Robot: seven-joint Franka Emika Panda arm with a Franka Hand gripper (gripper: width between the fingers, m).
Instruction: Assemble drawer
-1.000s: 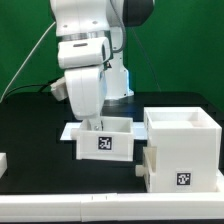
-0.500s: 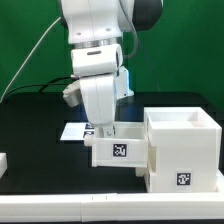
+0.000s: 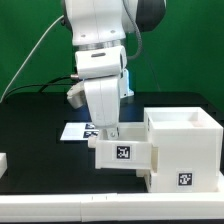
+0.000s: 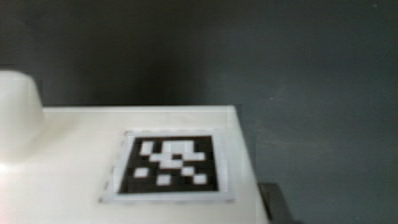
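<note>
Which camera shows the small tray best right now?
The exterior view: the whole small tray shows, against the big casing, gripper at its back wall. The wrist view gives only a blurred white surface with a tag.

The white robot arm point(image 3: 98, 60) reaches straight down, wrist vertical; its two-finger gripper point(image 3: 109, 132) points downward, jaws closed on the small tray's back wall.

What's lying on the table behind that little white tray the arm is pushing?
Behind the tray, a flat white marker board with black tags lies on the black table. The gripper and tray cover most of it.
</note>
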